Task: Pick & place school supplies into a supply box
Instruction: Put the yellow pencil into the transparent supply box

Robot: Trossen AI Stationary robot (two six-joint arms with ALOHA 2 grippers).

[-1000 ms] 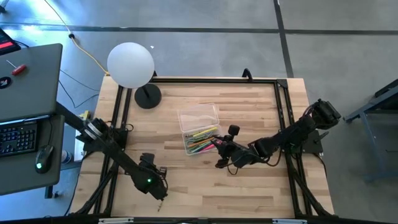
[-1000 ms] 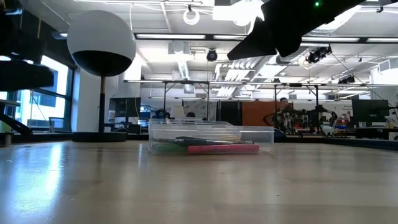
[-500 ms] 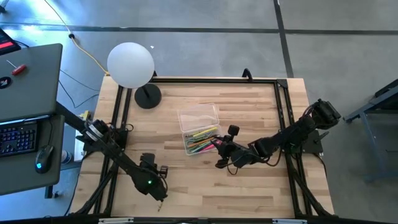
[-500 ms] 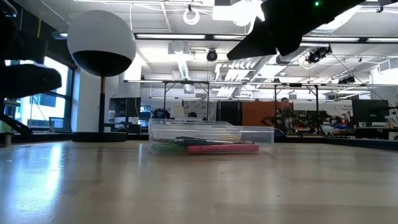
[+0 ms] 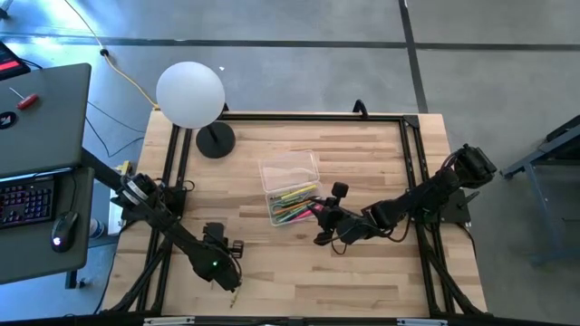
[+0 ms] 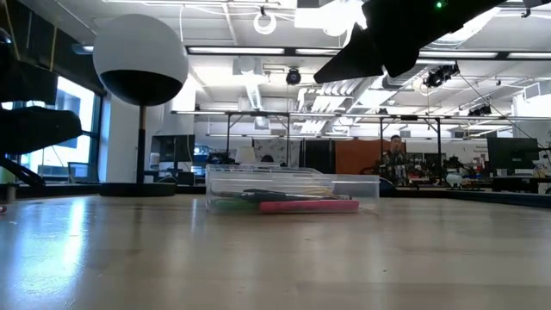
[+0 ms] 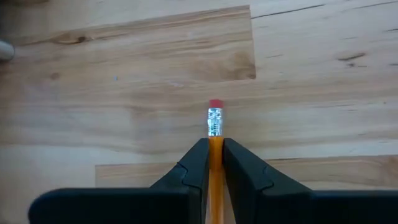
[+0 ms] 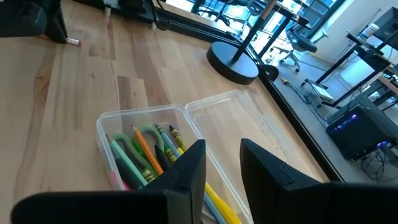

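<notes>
My left gripper (image 7: pixel 215 163) is at the near-left part of the light wooden table (image 5: pixel 362 154), fingers clamped on an orange-wood pencil (image 7: pixel 215 134) with a silver ferrule and red eraser end poking out ahead of the tips, above bare boards. My right gripper (image 8: pixel 219 163) hangs just beside the small clear plastic rectangular box (image 5: pixel 290 187) at mid-table, fingers parted with nothing between them. The box's hinged lid (image 8: pixel 233 118) lies folded open flat. Inside I see green, orange and yellow pencils (image 8: pixel 149 155) lying lengthwise. A white globe lamp on a black base (image 5: pixel 191 95) stands at the far-left corner, well apart from the box.
</notes>
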